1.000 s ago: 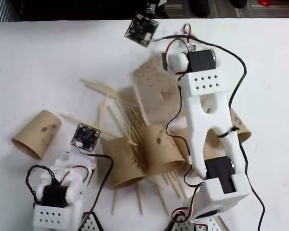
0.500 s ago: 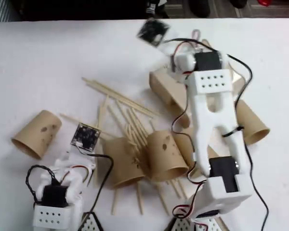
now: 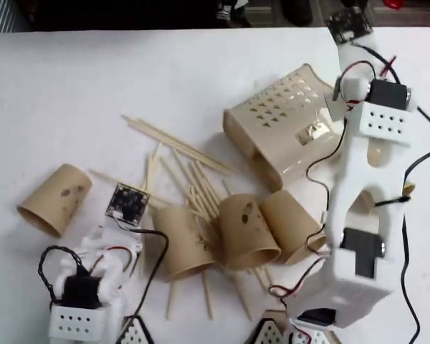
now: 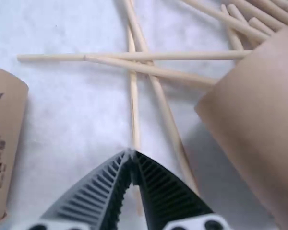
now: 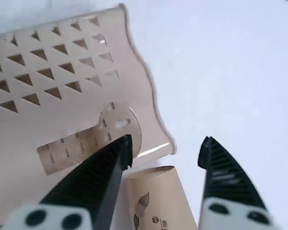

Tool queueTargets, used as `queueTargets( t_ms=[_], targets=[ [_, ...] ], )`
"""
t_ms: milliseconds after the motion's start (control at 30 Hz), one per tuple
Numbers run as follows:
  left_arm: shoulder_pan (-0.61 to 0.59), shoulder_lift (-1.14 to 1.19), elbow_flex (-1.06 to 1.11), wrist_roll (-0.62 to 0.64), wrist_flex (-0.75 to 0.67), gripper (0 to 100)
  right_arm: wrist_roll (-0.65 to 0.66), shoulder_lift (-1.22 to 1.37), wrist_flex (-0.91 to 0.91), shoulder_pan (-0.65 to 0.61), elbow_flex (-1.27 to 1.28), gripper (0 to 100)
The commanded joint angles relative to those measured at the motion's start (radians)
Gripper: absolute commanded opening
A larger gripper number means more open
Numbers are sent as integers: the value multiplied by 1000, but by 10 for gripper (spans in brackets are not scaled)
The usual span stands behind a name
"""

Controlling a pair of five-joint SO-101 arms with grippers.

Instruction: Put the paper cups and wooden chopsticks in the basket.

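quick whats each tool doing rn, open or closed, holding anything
Left tool: closed, nothing clearly held.
Right tool: open, empty.

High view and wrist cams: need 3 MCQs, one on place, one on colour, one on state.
1. On the table, the basket lies: A) at the near edge; B) past the chopsticks, toward the far edge; C) at the left edge.
2. The basket is: A) beige; B) blue; C) black.
3. The right gripper is: A) shut on a cup; B) shut on a chopstick; C) open.
Answers: 1 B, the high view puts it beyond the chopstick pile. 2 A, the high and right wrist views both show it beige. 3 C, the right wrist view shows its jaws standing apart.
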Motion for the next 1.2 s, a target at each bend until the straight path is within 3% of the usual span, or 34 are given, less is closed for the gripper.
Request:
queueTargets(
  t_ms=[0, 333, 667, 967, 1167],
  targets=[
    [-5, -4, -5, -8, 5, 27, -25, 51, -12, 35, -57, 235],
    [-5, -4, -5, -8, 5, 27, -48, 289, -8, 44, -259, 237],
    [-5, -4, -5, -8, 5, 27, -21, 450, 231, 12, -503, 299],
    [-5, -4, -5, -8, 5, 27, -11, 662, 197, 18, -695, 299],
    [-5, -4, -5, -8, 5, 27, 103, 734, 246, 1, -842, 104]
  ],
)
